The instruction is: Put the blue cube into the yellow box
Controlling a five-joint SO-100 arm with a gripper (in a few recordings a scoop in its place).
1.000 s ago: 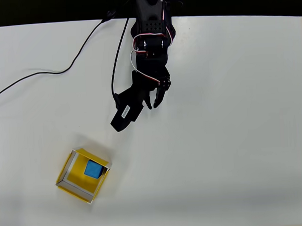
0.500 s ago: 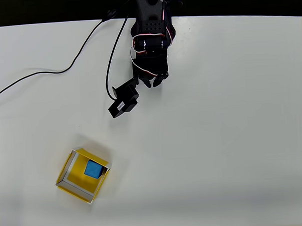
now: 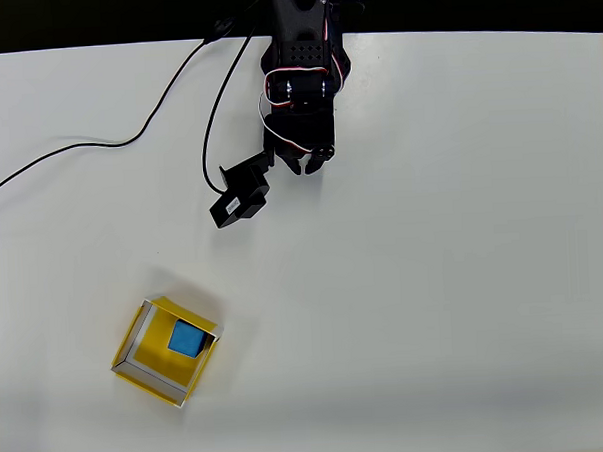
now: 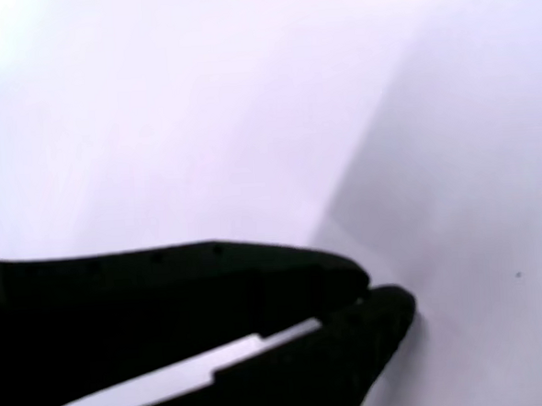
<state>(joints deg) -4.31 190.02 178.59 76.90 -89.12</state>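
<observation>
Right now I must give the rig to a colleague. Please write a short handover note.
Gripper: shut, holding nothing, folded back near the arm base at the top of the overhead view.
Blue cube: lies inside the yellow box, toward its upper right wall.
Yellow box: on the white table, lower left in the overhead view, apart from the arm.
Done: cube is in the box.
Left: nothing visible; a black cable lies at upper left.

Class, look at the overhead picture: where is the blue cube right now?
In the overhead view the blue cube sits inside the yellow box at the lower left of the table, toward the box's upper right corner, well apart from the pincer.
</observation>
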